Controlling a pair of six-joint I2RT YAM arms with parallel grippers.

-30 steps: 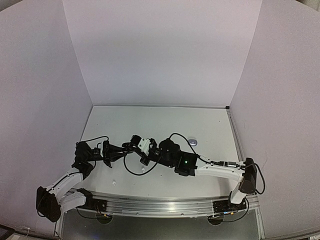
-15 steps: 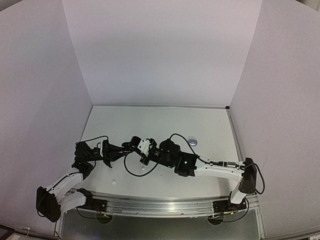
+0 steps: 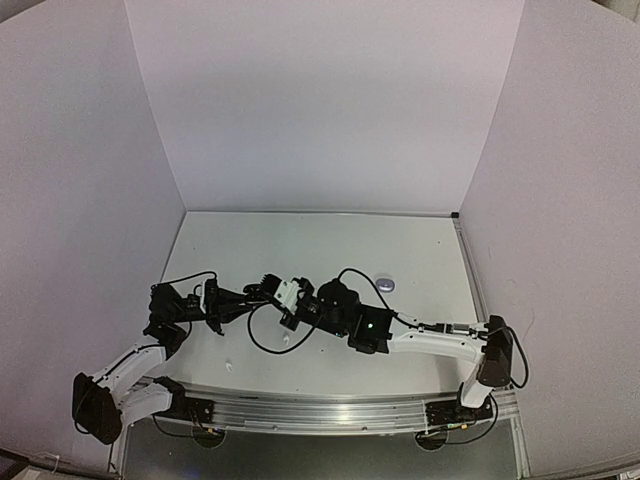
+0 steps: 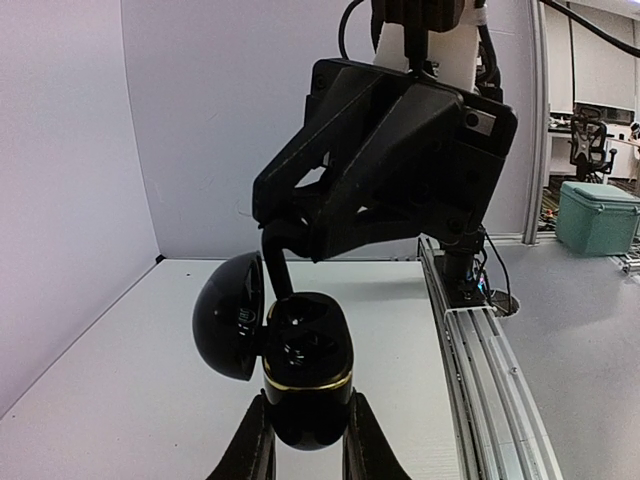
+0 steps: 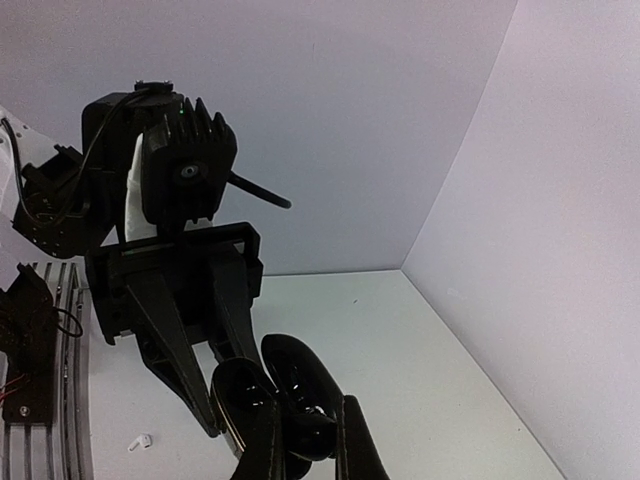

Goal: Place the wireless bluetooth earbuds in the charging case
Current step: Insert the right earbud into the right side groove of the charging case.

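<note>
Left pincer [image 4: 303,442] clamped around open black charging case [image 4: 303,385]

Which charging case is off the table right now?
The black charging case, lid open, clamped in the left gripper; the silvery grey case lies on the table.

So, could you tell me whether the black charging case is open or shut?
Open: the black charging case, gripped by the left tool, has its domed lid swung aside, exposing the inner wells.
</note>
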